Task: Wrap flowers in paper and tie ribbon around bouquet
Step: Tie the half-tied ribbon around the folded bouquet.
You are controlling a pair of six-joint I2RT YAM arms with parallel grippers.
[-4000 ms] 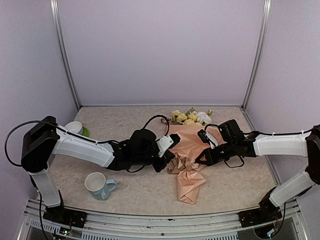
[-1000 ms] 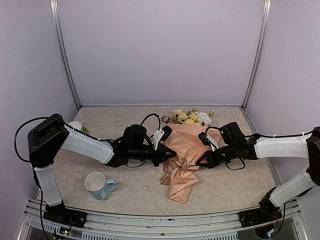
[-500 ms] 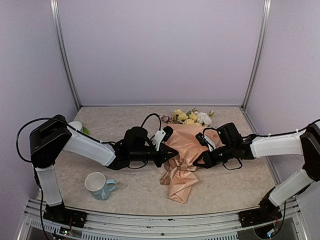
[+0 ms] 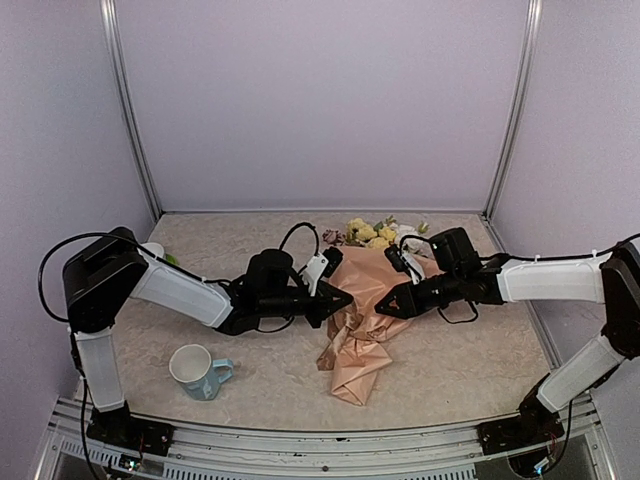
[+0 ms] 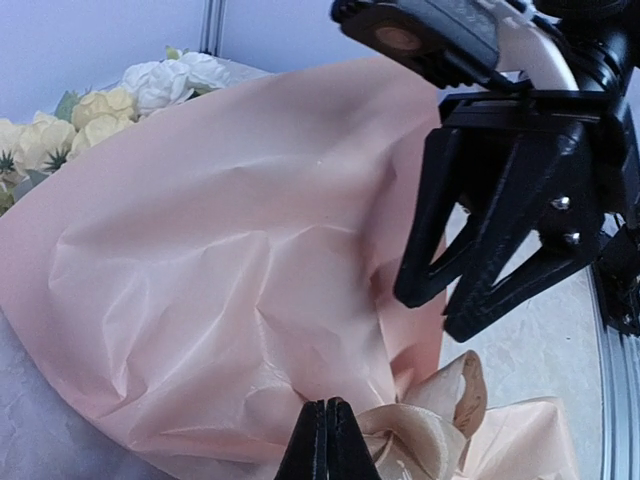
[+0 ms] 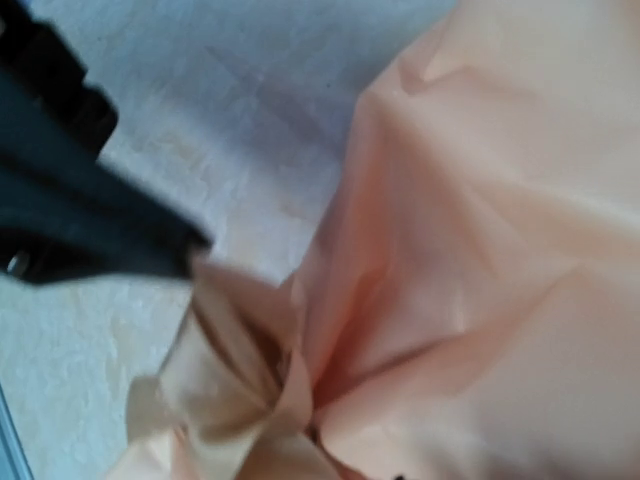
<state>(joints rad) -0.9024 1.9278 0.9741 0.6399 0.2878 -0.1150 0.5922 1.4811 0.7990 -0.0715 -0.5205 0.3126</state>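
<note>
The bouquet (image 4: 362, 340) lies on the tabletop (image 4: 240, 240) right of its middle. Its long axis runs from the far edge toward the near edge, with the flowers (image 4: 380, 232) at the far end and the crumpled tail of paper (image 4: 372, 275) pointing at the near edge, leaning a little left. The two arms meet across its gathered neck, one from each side.

The left gripper (image 4: 345, 297) comes in from the left with its fingers pressed fully together. In the right wrist view its tip meets a strand of the ribbon (image 6: 240, 370), so it appears to pinch that strand. The right gripper (image 4: 383, 305) faces it from the right, jaws partly apart and holding nothing. Seen from the left wrist, the right gripper (image 5: 437, 312) hangs just above and to the right of the ribbon (image 5: 425, 440), fingertips aimed down toward the loops. It is the free hand nearest the loose strands, so the next grasp probably falls to it, reaching down and inward.

The paper (image 5: 220, 260) is thin, matte peach and softly creased, forming a cone that flares toward the blooms. The ribbon is flat, glossy tan satin, bunched in floppy loops at the neck. The flowers (image 5: 150, 90) show yellow and white petals past the cone's mouth.
</note>
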